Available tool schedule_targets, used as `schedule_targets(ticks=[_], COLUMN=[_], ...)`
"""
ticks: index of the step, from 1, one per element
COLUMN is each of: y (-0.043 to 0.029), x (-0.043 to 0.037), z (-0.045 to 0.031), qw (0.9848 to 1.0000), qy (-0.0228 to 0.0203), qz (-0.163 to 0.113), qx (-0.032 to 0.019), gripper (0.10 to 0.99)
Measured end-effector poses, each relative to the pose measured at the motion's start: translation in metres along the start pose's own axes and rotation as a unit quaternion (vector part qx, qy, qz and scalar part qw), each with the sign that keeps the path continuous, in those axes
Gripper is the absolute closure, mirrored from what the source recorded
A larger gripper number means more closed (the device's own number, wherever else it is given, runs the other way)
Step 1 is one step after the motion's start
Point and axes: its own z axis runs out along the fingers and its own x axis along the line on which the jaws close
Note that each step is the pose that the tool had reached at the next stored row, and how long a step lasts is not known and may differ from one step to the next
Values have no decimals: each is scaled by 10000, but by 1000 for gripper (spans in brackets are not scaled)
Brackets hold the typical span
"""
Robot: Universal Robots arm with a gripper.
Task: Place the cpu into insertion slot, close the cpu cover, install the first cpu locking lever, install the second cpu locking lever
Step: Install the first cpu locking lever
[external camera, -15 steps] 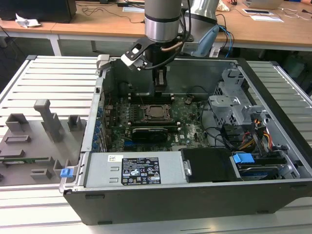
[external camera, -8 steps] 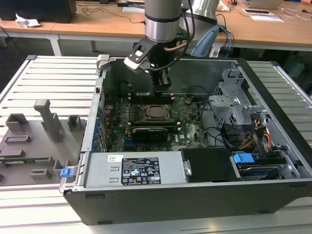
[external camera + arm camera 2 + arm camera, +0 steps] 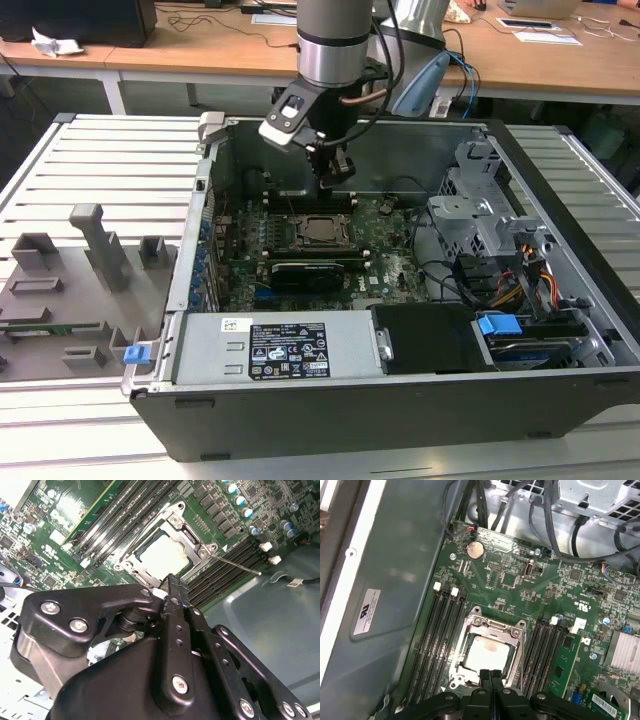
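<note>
The cpu (image 3: 487, 652) is seen seated in the slot (image 3: 492, 634), and the cover (image 3: 492, 626) is laid flat over the slot, framing the chip. The gripper (image 3: 491, 672) is held just above the slot's edge, its fingers pressed together with nothing between them. In the second wrist view a thin lever (image 3: 237, 564) is seen sticking out from a corner of the slot

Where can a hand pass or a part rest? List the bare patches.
Bare: ribbed table at the exterior view's left of the case, behind the grey fixtures. Crowded: around the cpu near the gripper, cables by the drive cage.
</note>
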Motion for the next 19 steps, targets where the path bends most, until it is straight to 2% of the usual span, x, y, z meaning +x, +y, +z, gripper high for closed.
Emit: schedule_targets(ticks=[19], y=[0], x=[0], z=[0], qw=[9993], qy=[13], qz=[-383], qx=[2], gripper=[980])
